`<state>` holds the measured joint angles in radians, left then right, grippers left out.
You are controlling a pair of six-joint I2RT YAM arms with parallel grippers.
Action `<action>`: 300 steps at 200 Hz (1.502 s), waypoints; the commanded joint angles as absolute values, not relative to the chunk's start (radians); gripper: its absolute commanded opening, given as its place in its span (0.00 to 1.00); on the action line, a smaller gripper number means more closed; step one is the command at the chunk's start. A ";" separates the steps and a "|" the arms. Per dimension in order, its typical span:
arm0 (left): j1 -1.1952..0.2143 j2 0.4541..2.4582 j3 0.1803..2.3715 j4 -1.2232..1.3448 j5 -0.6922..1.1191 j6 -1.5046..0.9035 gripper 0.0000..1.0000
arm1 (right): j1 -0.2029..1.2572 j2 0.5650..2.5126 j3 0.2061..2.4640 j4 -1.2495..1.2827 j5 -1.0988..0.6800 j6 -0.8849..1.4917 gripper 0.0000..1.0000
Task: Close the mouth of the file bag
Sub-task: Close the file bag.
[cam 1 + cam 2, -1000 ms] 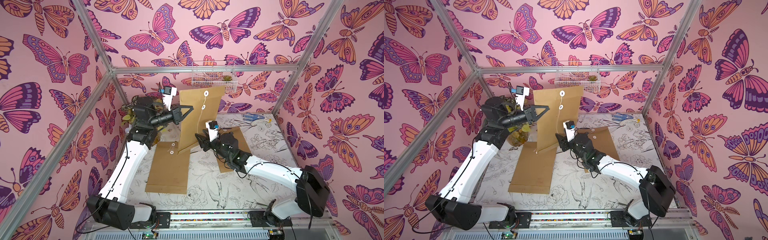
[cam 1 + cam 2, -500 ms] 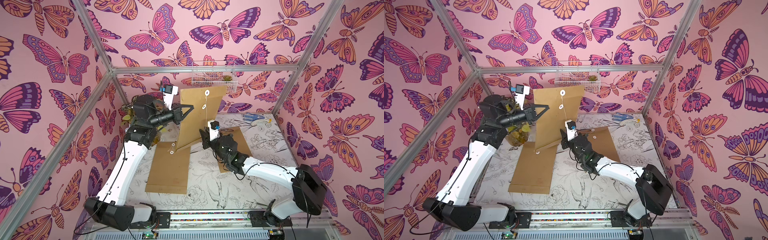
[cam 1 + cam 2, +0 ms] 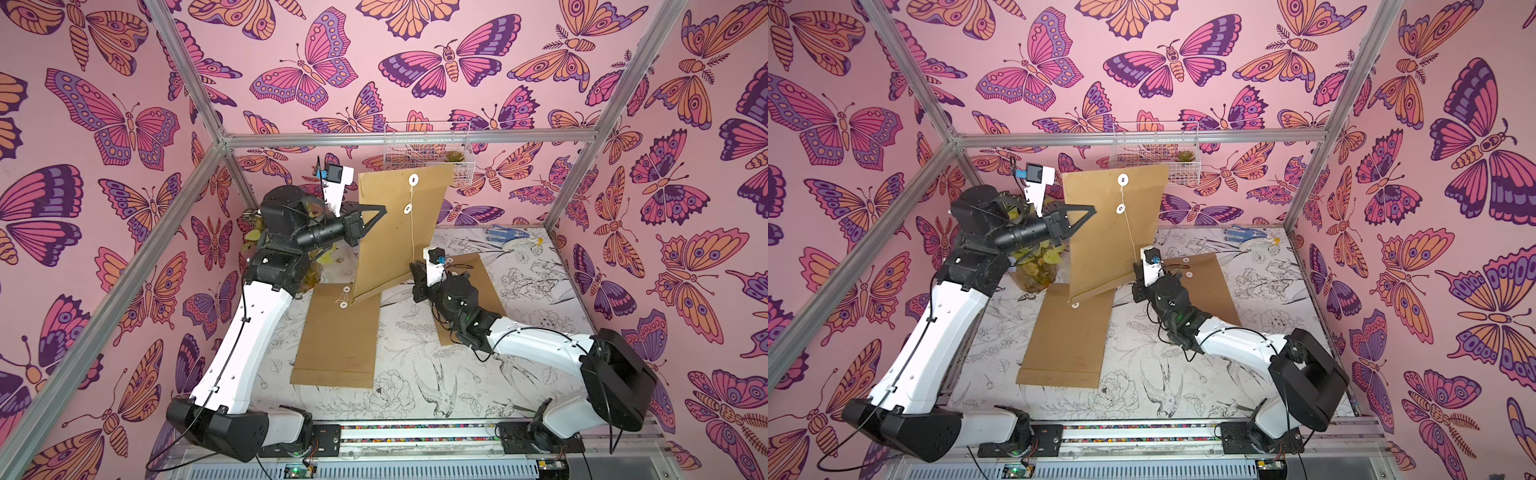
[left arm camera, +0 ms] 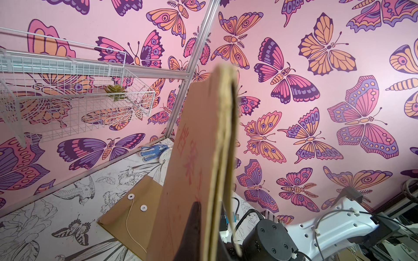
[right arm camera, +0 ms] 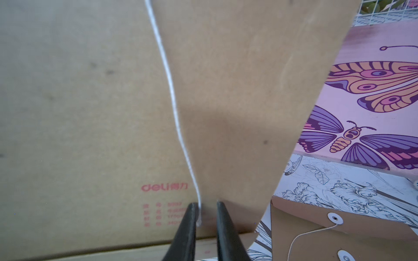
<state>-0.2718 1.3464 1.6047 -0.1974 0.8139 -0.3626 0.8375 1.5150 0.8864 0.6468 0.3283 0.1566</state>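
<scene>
A brown file bag (image 3: 395,245) (image 3: 1100,245) stands upright, its lower corner over another bag on the table. My left gripper (image 3: 384,208) (image 3: 1094,210) (image 4: 210,212) is shut on its side edge and holds it up. Two white discs sit near its top, and a white string (image 3: 412,232) (image 3: 1128,232) (image 5: 174,106) hangs down from them. My right gripper (image 3: 414,270) (image 3: 1137,284) (image 5: 205,208) is at the string's loose end. Its jaws stand a narrow gap apart, and the string end lies between them against one finger (image 5: 188,223).
Two more file bags lie flat: one (image 3: 336,336) at front left, one (image 3: 478,274) under my right arm. A wire basket (image 3: 428,149) with a succulent hangs on the back wall. A potted plant (image 3: 1038,262) stands behind my left arm, and a blue glove (image 3: 505,235) lies far right.
My right gripper has crept down towards the string's end and its jaws have narrowed round it. The left gripper still holds the bag in much the same place.
</scene>
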 commanded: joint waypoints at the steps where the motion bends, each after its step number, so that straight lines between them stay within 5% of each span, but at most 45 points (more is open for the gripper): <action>1: -0.276 1.340 1.624 -0.192 0.813 -0.348 0.00 | 0.836 1.503 0.906 0.672 0.310 0.163 0.24; 34: -0.277 1.341 1.624 -0.193 0.819 -0.345 0.00 | 0.836 1.514 0.917 0.669 0.316 0.170 0.33; 115: -0.278 1.338 1.614 -0.194 0.825 -0.347 0.00 | 0.834 1.547 0.973 0.654 0.298 0.164 0.35; 169: -0.278 1.336 1.618 -0.194 0.828 -0.348 0.00 | 0.833 1.595 0.997 0.657 0.311 0.156 0.28; 223: -0.278 1.348 1.609 -0.207 0.790 -0.339 0.00 | 0.850 1.517 0.997 0.605 0.252 0.084 0.00; 300: -0.282 1.381 1.554 -0.211 0.829 -0.316 0.00 | 1.109 1.459 1.082 0.316 0.313 -0.194 0.00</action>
<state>-0.2756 1.3689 1.5784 -0.2123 0.7883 -0.3283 1.0740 1.4712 1.0229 0.4309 0.2916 -0.1005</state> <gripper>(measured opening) 0.038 0.047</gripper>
